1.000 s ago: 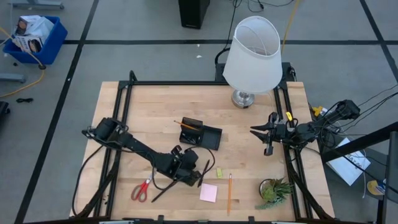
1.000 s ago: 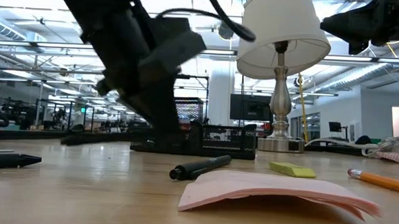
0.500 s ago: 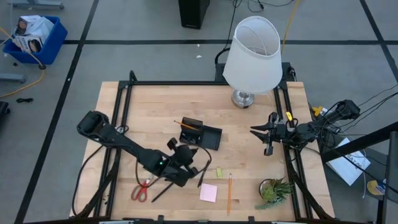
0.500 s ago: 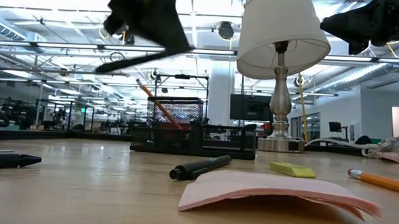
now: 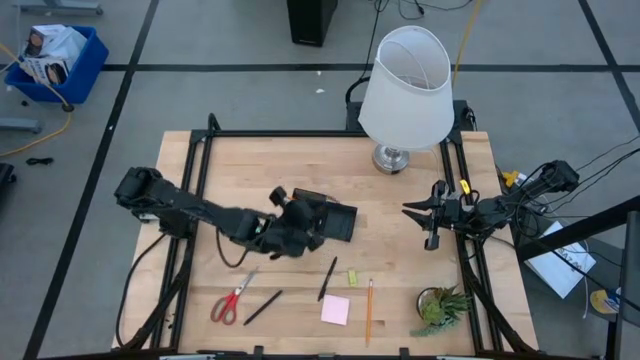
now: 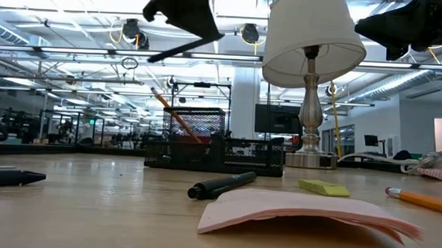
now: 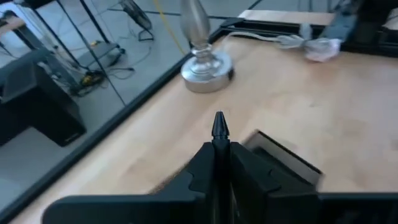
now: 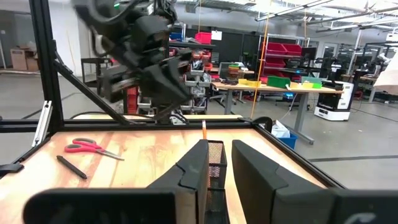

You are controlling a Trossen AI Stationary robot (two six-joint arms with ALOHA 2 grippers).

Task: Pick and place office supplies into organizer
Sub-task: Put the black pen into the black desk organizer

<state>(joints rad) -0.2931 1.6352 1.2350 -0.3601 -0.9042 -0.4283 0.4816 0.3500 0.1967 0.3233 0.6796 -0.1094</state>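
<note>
Looking straight down, the wooden desk (image 5: pixel 250 180) carries one black organizer (image 5: pixel 335 221) near its middle, with one orange pencil (image 5: pixel 290 197) standing in its taller section. Nearer the front edge lie one pair of red-handled scissors (image 5: pixel 232 297), two black pens (image 5: pixel 262 307) (image 5: pixel 327 278) well apart from each other, one small yellow-green eraser (image 5: pixel 352 277), one pink sticky-note pad (image 5: pixel 336 309) and one more loose pencil (image 5: pixel 368 310). One white-shaded lamp (image 5: pixel 405 88) stands at the back, and one small potted plant (image 5: pixel 441 307) sits at the front right corner. The left hand (image 5: pixel 300 222) hangs above the organizer's left end. The right hand (image 5: pixel 418 212) waits at the desk's right side, beyond the organizer and clear of every item.

From desk height, the sticky-note pad (image 6: pixel 307 209) lies closest, with one pen (image 6: pixel 222 185) just behind it, the eraser (image 6: pixel 323 188) to its right, and a pencil tip (image 6: pixel 423 200) at the right edge. The organizer (image 6: pixel 216 150) stands farther back. The left hand (image 6: pixel 182 10) is high above it, a thin black pen (image 6: pixel 181 50) slanting out of it.

In the left wrist view, the left hand's fingers (image 7: pixel 202 177) are pressed together, pinching that pen (image 7: pixel 220 134) upright; the organizer's edge (image 7: pixel 283 158) lies below, the lamp base (image 7: pixel 205 62) beyond.

In the right wrist view, the right hand's fingers (image 8: pixel 193 171) stand slightly apart, holding nothing. The scissors (image 8: pixel 90 147) and one pen (image 8: pixel 71 167) lie on the desk ahead.
</note>
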